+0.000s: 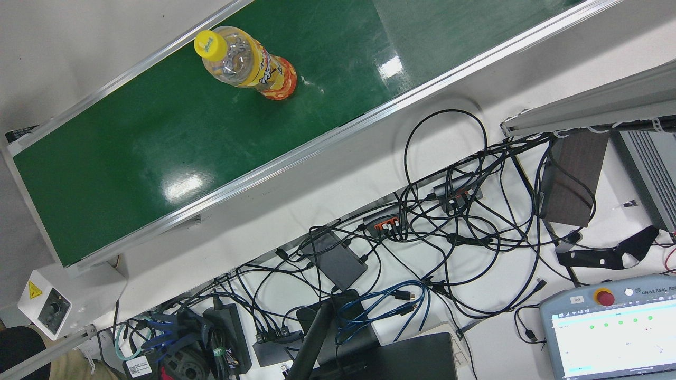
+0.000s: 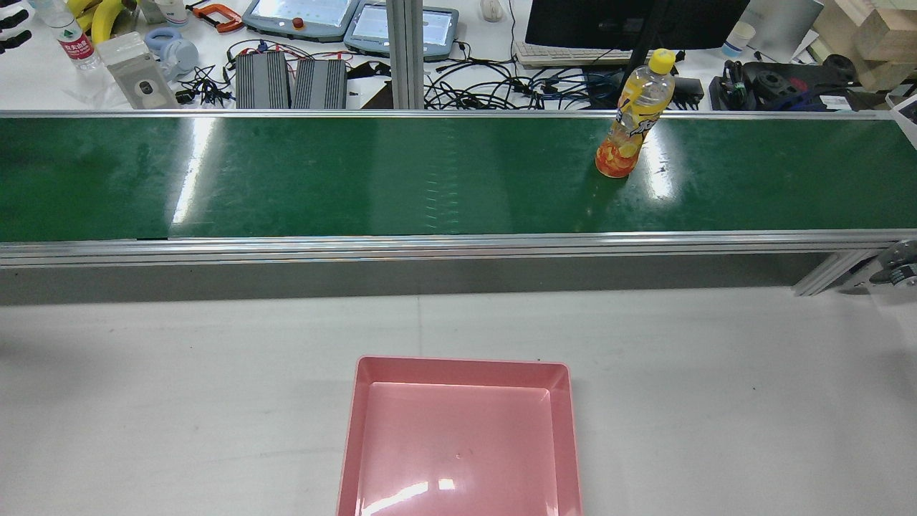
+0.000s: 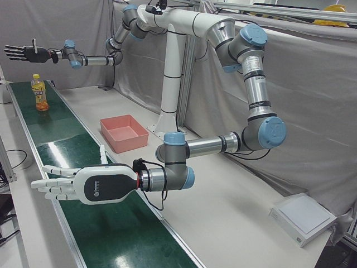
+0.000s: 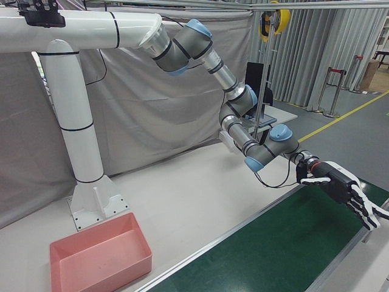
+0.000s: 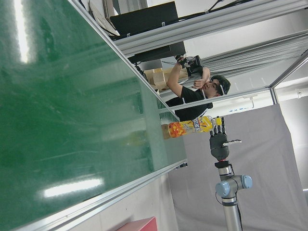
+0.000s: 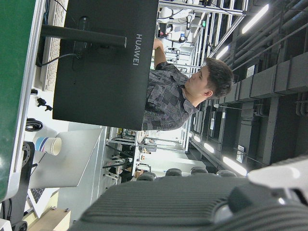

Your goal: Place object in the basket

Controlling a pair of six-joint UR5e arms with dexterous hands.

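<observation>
The bottle (image 2: pixel 634 118) stands upright, yellow cap up, on the green surface (image 2: pixel 358 179), toward the robot's right end and nearer its far edge; nothing touches it. The right hand (image 3: pixel 22 53), the dark one, hangs in the air well away from the bottle at about cap height, fingers stretched out and spread and holding nothing. The left hand view shows its fingers behind the bottle's cap. The left hand (image 3: pixel 58 187), the white one, hovers flat over the other end of the green surface, well apart from the bottle, fingers likewise splayed and empty. The basket (image 2: pixel 462 364) sits empty on the white surface (image 2: pixel 716 401) on the robot's side, near the middle between the arms. By my reading this is the approach: no grasp has been made and the carry has not begun. The right hand looks the natural one to take the bottle. The next move calls for bringing it down beside the body below the shoulder, palm toward the label, then wrapping the fingers round. A tall, light bottle like this will likely tip if nudged high, so contact ought to come from both sides at once. After that comes a lift clear of the metal rail (image 2: pixel 458 244) and a sweep back to the basket.
</observation>
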